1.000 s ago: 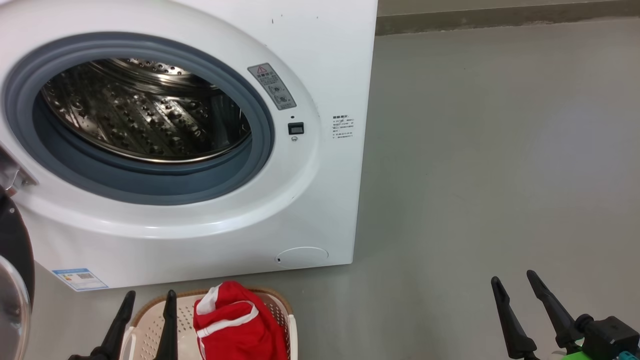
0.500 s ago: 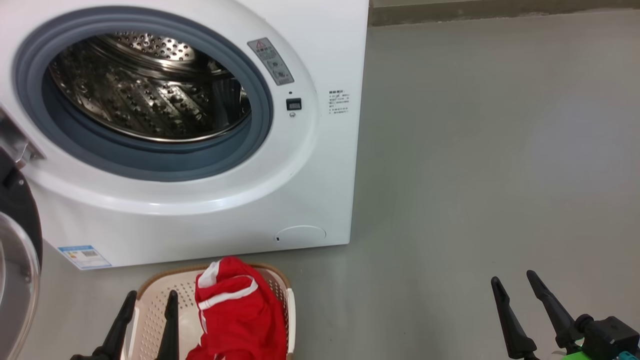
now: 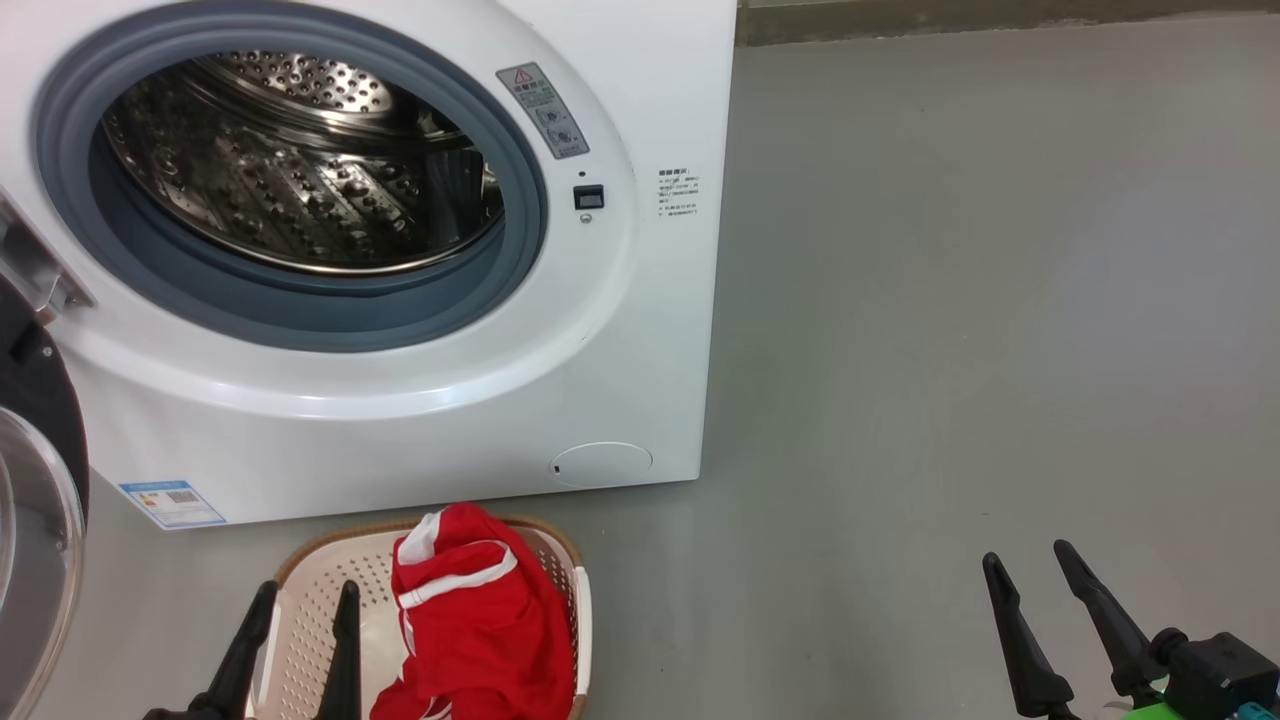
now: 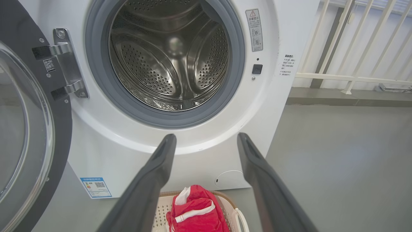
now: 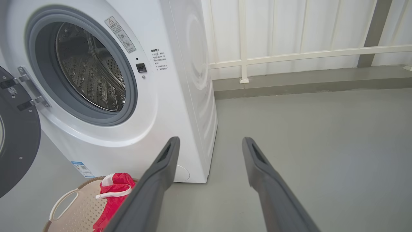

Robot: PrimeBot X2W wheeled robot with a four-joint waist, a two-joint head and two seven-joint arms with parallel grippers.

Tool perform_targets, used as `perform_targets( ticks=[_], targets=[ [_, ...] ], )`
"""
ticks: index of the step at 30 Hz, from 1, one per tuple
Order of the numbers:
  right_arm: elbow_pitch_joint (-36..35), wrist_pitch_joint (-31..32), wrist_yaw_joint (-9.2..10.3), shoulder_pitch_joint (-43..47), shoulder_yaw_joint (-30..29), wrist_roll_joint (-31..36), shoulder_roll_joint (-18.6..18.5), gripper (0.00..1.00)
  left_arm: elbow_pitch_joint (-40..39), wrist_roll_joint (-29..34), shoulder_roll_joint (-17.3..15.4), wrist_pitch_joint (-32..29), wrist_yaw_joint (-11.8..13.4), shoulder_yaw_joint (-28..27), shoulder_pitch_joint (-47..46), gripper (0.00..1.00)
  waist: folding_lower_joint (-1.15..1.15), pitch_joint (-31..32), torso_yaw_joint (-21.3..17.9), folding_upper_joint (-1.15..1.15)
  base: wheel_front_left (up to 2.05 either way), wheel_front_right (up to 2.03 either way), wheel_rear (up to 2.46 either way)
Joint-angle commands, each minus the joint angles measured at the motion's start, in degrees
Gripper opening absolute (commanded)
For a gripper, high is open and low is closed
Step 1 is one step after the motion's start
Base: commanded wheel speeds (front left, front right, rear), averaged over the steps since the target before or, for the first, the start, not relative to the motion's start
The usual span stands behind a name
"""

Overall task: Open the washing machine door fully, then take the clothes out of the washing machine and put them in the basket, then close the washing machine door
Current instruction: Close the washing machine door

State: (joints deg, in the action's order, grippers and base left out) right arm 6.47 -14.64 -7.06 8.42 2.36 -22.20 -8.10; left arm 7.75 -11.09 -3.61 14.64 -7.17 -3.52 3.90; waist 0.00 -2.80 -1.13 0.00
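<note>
The clothes (image 3: pixel 470 620) are contained in the basket (image 3: pixel 582 610), just right of the left end effector (image 3: pixel 308 590), which is released and empty. The right end effector (image 3: pixel 1026 552) is likewise released, well apart.

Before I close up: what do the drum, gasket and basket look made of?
Drum: polished steel by the look, with mirror-like reflections and punched holes. Gasket: matte grey-blue, probably rubber; it shows no glare. Basket: cream perforated plastic, most likely; its brown rim looks woven but may be moulded.
</note>
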Motion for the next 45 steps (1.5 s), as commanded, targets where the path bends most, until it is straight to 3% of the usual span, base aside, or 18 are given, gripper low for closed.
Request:
perform_targets(
  ticks=[1, 14, 22, 34, 45],
  targets=[
    [-1.43, -0.36, -0.43, -0.44, 0.80, -0.51, -0.83, 1.00, -1.60, -0.02, -0.50, 0.36, -0.32, -1.61, -1.05, 1.00, 0.00, -0.01, 0.03, 0.00, 0.00, 0.00, 0.00],
    [-1.60, -0.36, -0.43, -0.40, 0.97, -0.39, -0.83, 1.00, -0.59, -0.28, 0.13, 0.36, -0.32, -1.40, -1.78, 1.00, 0.00, -0.23, 3.16, 0.00, 0.00, 0.00, 0.00],
    [-1.33, -0.36, -0.43, -0.72, 2.41, -0.64, -1.55, 1.00, 0.90, -0.95, 0.69, 0.36, -0.15, -1.95, -1.82, 1.00, 0.00, -0.27, 9.79, 0.00, 0.00, 0.00, 0.00],
    [-1.63, -0.36, -0.43, -1.40, 4.15, -0.78, -2.63, 1.00, 1.89, -4.70, 0.72, 0.36, 2.17, 1.98, -1.26, 1.00, 0.00, -0.59, 20.45, 0.00, 0.00, 0.00, 0.00],
    [-1.75, -0.36, -0.43, -1.72, 5.39, -0.82, -3.22, 1.00, 1.87, -7.21, 0.73, 0.36, 3.76, 4.10, -0.43, 1.00, 0.00, -0.36, 27.09, 0.00, 0.00, 0.00, 0.00]
  ],
)
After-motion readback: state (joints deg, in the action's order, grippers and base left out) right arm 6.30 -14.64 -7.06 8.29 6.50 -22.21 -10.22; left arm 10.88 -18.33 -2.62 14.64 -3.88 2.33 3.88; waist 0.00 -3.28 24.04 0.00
